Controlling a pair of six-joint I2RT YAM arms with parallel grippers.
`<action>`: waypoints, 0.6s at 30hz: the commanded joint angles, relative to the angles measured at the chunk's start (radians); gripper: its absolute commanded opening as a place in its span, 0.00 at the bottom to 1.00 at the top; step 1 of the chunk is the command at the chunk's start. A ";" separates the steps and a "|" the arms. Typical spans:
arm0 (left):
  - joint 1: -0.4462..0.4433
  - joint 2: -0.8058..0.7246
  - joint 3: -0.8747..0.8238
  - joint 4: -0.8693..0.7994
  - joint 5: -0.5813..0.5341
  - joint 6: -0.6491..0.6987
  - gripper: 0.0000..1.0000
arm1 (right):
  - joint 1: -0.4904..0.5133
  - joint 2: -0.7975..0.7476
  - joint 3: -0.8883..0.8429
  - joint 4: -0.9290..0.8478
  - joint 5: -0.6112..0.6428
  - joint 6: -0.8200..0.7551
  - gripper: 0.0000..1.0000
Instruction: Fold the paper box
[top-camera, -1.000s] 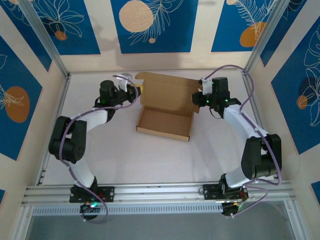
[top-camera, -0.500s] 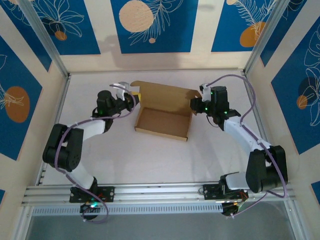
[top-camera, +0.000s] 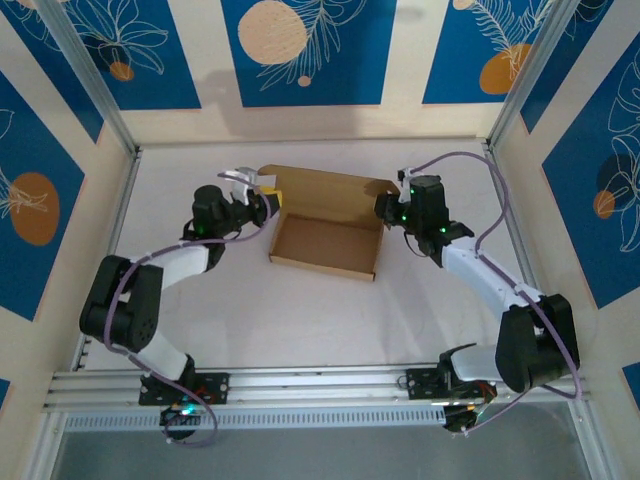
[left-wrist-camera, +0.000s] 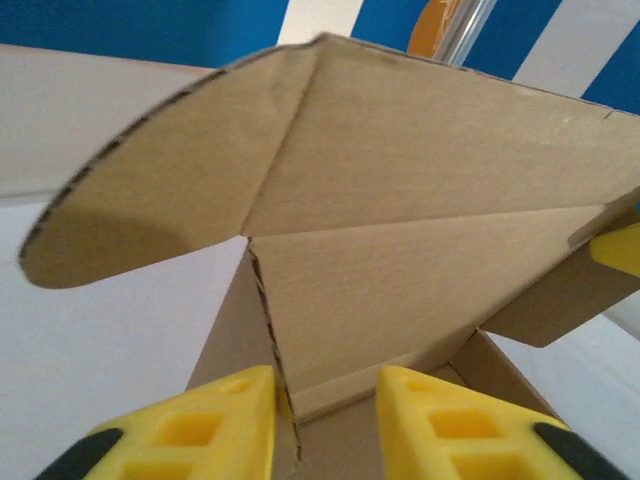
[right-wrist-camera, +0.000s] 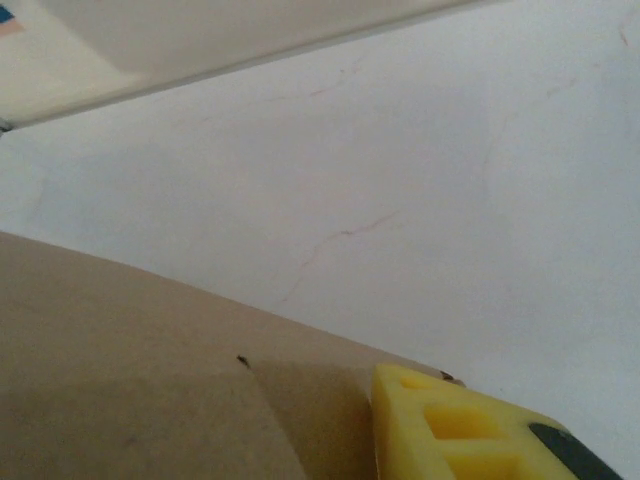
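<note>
The paper box (top-camera: 323, 247) is a shallow brown tray in the middle of the table, with its lid (top-camera: 330, 187) raised at the back. My left gripper (top-camera: 268, 198) is at the lid's left end. In the left wrist view that gripper (left-wrist-camera: 325, 400) is open, its yellow fingers (left-wrist-camera: 200, 425) astride the tray's side wall edge (left-wrist-camera: 272, 330), below the rounded flap (left-wrist-camera: 150, 200). My right gripper (top-camera: 385, 208) is at the lid's right end. One yellow finger (right-wrist-camera: 470, 430) presses a cardboard flap (right-wrist-camera: 150, 380); the flap hides the other finger.
White tabletop (top-camera: 300, 320) lies in front of the box. Metal posts (top-camera: 95, 90) and blue patterned walls close in the back and both sides. The arm bases sit on the rail (top-camera: 320, 385) at the near edge.
Both grippers have come a little nearer, and the lid has tipped forward with them. The left jaws, shut on the left flap before, have parted.
</note>
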 joint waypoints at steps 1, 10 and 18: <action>-0.021 -0.048 0.035 -0.152 0.029 0.140 0.38 | 0.008 0.006 0.018 0.037 -0.109 -0.184 0.31; -0.006 -0.016 0.116 -0.309 -0.029 0.301 0.35 | -0.024 0.035 0.082 -0.051 -0.209 -0.374 0.23; 0.002 -0.022 0.107 -0.283 -0.232 0.356 0.36 | -0.067 0.051 0.112 -0.090 -0.260 -0.376 0.22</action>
